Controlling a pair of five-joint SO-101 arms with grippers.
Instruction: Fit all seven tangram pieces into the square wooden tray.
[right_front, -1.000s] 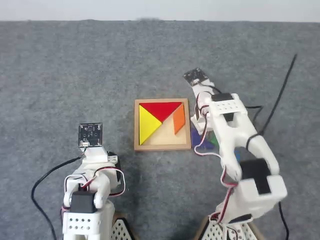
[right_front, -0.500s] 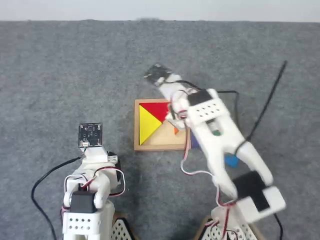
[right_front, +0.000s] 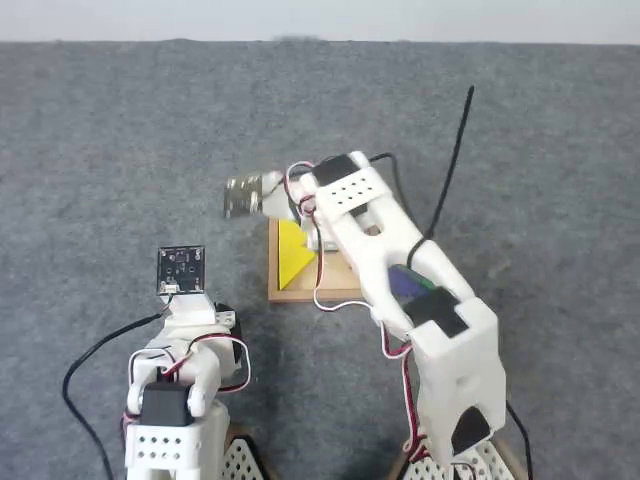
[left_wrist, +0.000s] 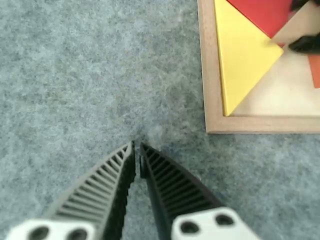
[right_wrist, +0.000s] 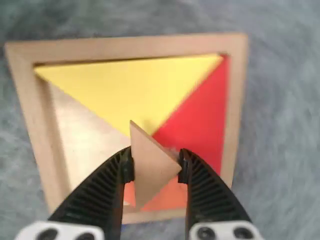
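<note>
nearest to us, the left arm (right_front: 178, 400) sits folded low at the near edge of the grey surface (right_front: 110, 130). the left tool (left_wrist: 136, 146) is poised just above the carpet-like cover, its two ribbed fingers (left_wrist: 112, 175) drawn together with only a thin slit between the tips and nothing held.

a little beyond it we see a near corner of the square wooden tray (left_wrist: 210, 100), apart from those fingers. inside the tray, the big yellow triangle (left_wrist: 242, 47) lies flat against the left side. the big red triangle (right_wrist: 200, 117) lies flat beside it, and the two meet along one slanted edge. an orange piece (right_wrist: 167, 199) lies on the tray floor next to the red one, and part of the floor is bare wood.

the right arm (right_front: 400, 270) stretches from its base across the tray and covers much of it from above. the right tool (right_wrist: 155, 159) hangs over the middle of the tray, clamped on a small pale wood-coloured triangle (right_wrist: 149, 170). the piece is gripped by two of its edges, with one point aimed at the seam where yellow meets red. we cannot tell whether it touches the tray floor.

beyond the tray the grey surface runs on toward the far edge.
</note>
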